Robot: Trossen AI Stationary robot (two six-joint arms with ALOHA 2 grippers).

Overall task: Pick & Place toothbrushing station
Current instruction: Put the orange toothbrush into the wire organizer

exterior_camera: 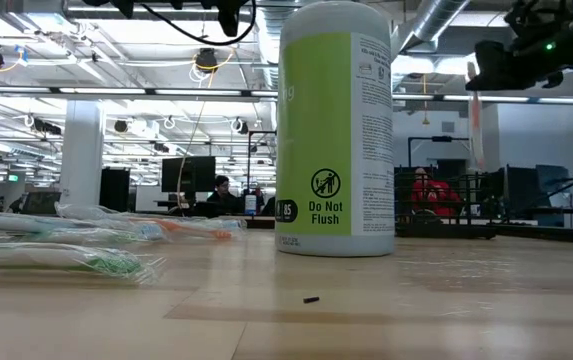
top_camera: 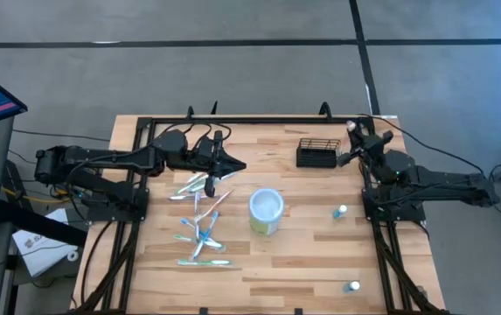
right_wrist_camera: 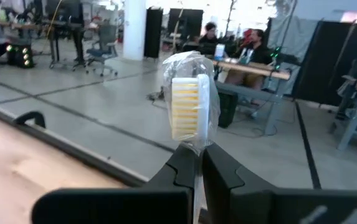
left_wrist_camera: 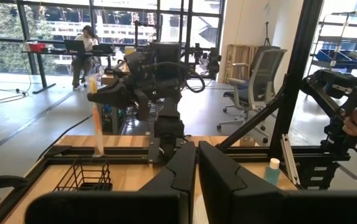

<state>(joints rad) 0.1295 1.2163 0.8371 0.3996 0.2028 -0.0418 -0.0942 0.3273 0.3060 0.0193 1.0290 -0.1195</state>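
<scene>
1. Right gripper (right_wrist_camera: 198, 163), clamped on a wrapped toothbrush (right_wrist_camera: 189, 107), hangs beside the toothbrushing station (top_camera: 317, 152) at the table's far edge.
2. Centre the brush over the basket, lower upright, then release.
3. Left gripper (left_wrist_camera: 197, 163) waits, fingers together, above the loose brushes.

Basket (top_camera: 319, 153) behind cup (top_camera: 266, 211).

Readable text: one label, on the cup

The cup (exterior_camera: 336, 130), standing near the table's middle, is showing a black no-flush sign with "Do Not Flush" beneath it; the fine print beside it is staying too small to read.
</scene>
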